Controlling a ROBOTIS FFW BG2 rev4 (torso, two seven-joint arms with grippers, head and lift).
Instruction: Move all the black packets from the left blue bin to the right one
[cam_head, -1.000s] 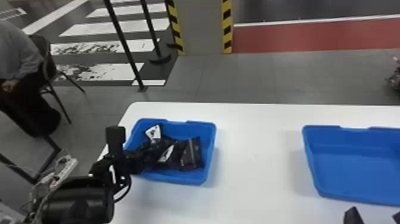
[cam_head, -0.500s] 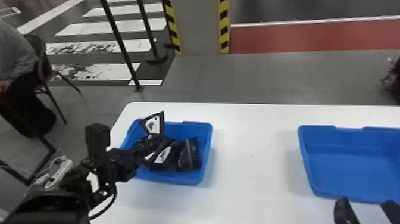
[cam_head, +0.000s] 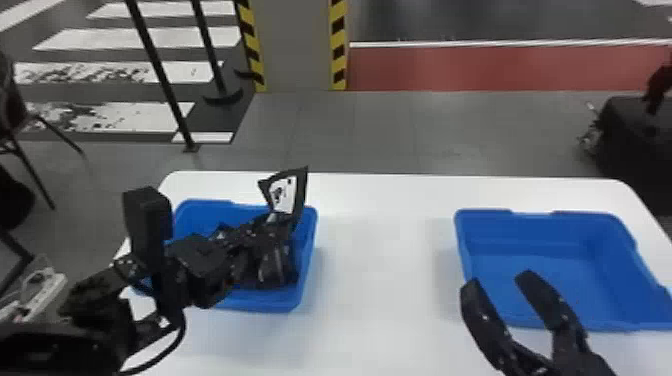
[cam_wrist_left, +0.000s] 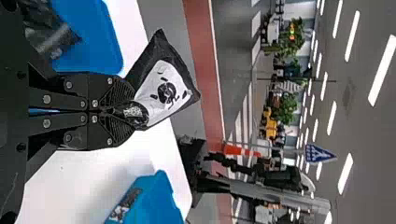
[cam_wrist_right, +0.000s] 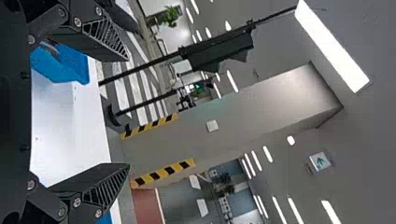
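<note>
The left gripper (cam_head: 278, 218) has raised a black packet (cam_head: 284, 194) and carried it toward the right side of the left blue bin (cam_head: 307, 262) since the last frame, and the right gripper (cam_head: 497, 282) has come forward and left. The packet's slick, creased film, pointy corners, white label with black print. Left one's got it pinched tight by an end, above the bin. More crinkly black packets (cam_head: 275, 265) are heaped in there. Right gripper's spread wide by the near side of the smooth, rounded right bin (cam_head: 532, 216), holding nothing.
</note>
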